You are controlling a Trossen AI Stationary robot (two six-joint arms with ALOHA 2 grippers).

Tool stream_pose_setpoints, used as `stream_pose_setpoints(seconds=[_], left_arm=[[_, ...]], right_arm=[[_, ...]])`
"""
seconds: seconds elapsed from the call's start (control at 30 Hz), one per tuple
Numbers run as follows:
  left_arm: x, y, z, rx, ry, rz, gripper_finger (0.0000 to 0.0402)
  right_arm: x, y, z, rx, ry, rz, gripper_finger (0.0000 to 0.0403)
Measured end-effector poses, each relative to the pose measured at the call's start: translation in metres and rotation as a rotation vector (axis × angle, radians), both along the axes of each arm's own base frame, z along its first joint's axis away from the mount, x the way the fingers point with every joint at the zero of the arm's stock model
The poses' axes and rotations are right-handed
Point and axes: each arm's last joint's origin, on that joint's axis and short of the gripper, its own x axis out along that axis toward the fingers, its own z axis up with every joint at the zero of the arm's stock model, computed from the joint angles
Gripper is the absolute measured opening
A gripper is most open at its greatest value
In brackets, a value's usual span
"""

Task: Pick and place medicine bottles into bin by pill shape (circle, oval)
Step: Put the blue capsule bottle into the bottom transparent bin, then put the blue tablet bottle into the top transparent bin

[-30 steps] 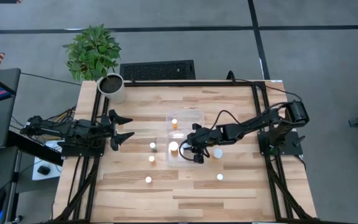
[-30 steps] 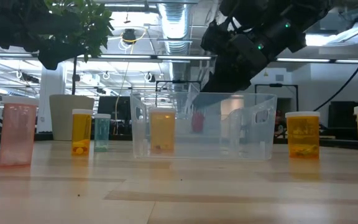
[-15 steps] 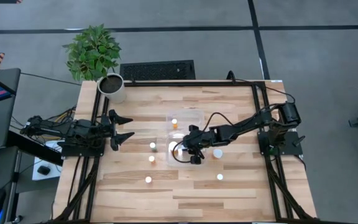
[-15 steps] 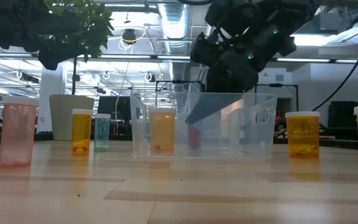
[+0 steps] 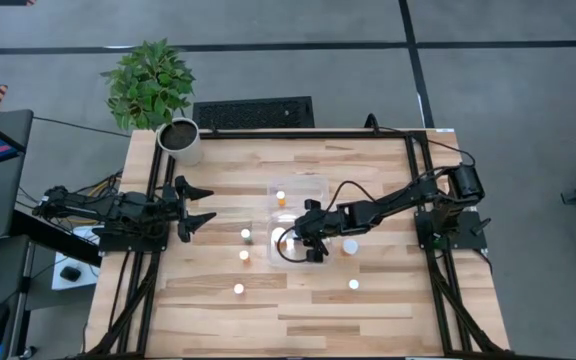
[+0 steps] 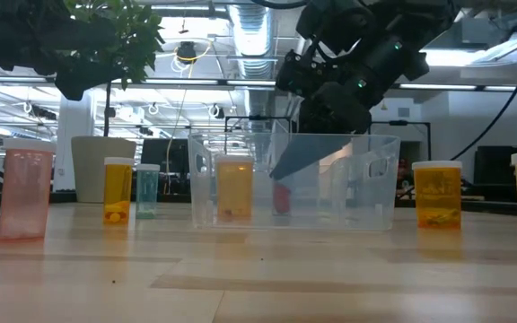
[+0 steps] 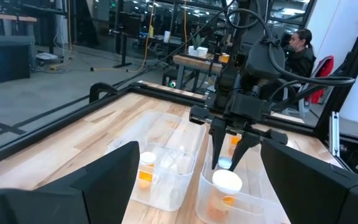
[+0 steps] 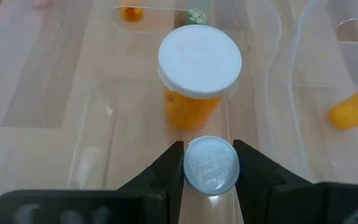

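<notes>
Between your right arm's jaws sat a small capped bottle [image 8: 210, 169], inside the bin [image 5: 313, 185]. Just ahead of the jaws, also in the bin, stood a larger bottle [image 8: 199, 68]. Other bottles stood outside on the counter [image 5: 368, 310].

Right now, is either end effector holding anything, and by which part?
The right end effector holds a small medicine bottle by the sides of its cap, over the bin. The left end effector is open and empty, away from the bottles.
</notes>
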Motion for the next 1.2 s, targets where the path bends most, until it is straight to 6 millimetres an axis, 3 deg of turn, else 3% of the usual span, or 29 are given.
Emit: stream_pose_setpoints(seconds=[0.73,1.0,1.2], left_arm=[[0.000,0.000,0.000,-0.007,-0.002,0.000,0.0330],[0.000,0.000,0.000,-0.007,-0.002,0.000,0.0330],[0.000,0.000,0.000,-0.016,-0.004,-0.003,0.0330]], right_arm=[[0.002,0.003,0.004,0.000,0.010,0.009,0.0226],[0.014,0.008,0.035,-0.032,0.089,0.048,0.0254],[-0.005,0.006,0.083,-0.054,0.039,0.075,0.0255]])
